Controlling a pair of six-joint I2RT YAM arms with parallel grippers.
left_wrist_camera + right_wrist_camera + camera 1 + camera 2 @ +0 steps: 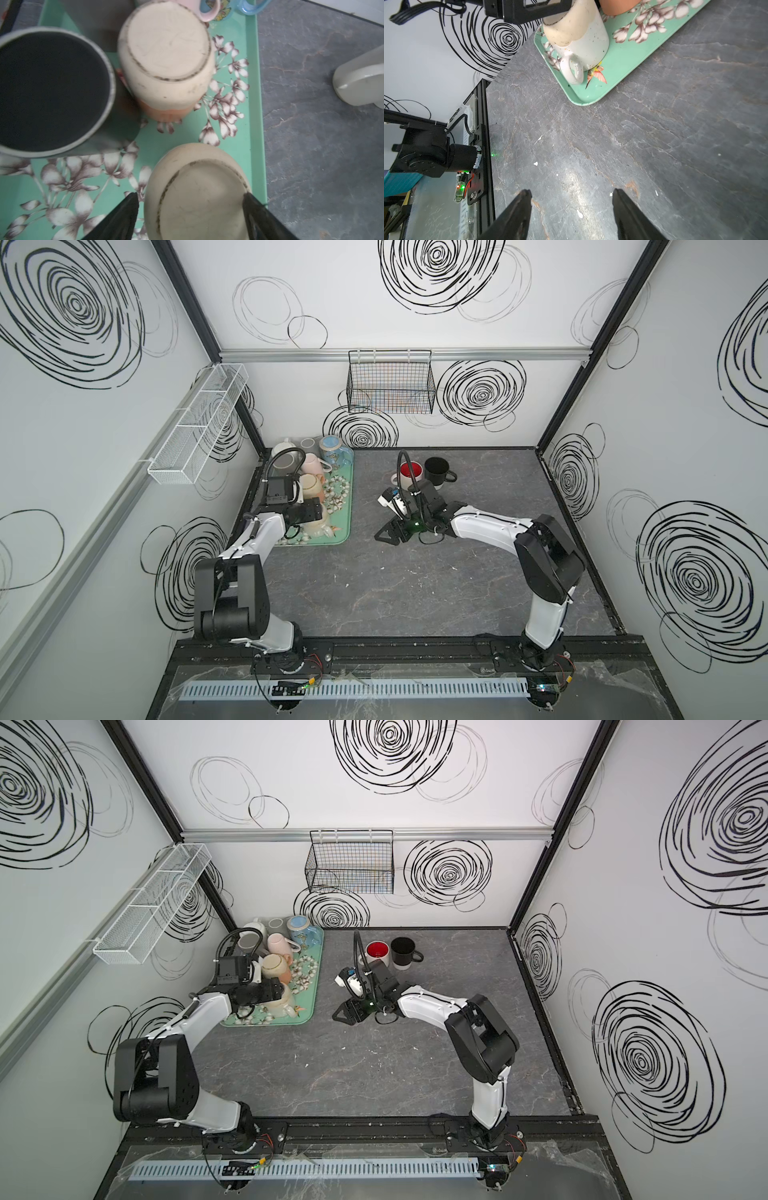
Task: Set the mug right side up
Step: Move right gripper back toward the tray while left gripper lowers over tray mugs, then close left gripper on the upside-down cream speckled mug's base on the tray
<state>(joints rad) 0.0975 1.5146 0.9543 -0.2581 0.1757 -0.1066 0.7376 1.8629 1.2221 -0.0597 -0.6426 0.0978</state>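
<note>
The mug [199, 197] is cream and speckled and stands upside down, base up, at the near end of the green flowered tray [254, 124]. Its handle shows in the right wrist view on the mug [577, 35]. My left gripper [190, 195] reaches down over the base with its jaws open astride the mug's sides. One finger [252, 205] is at the mug's edge and the other stands a little clear of the opposite side. In both top views the mug [320, 527] [289, 1006] is half hidden under that gripper. My right gripper [571, 192] [384, 533] hangs open over bare tabletop, holding nothing.
Several more mugs crowd the tray, among them a peach one [166, 62] base up and a grey one [52, 91]. A red-lined mug [410, 472] and a black mug [437, 470] stand upright on the grey tabletop. A wire basket [390, 383] and a white mesh rack [199, 427] hang on the walls.
</note>
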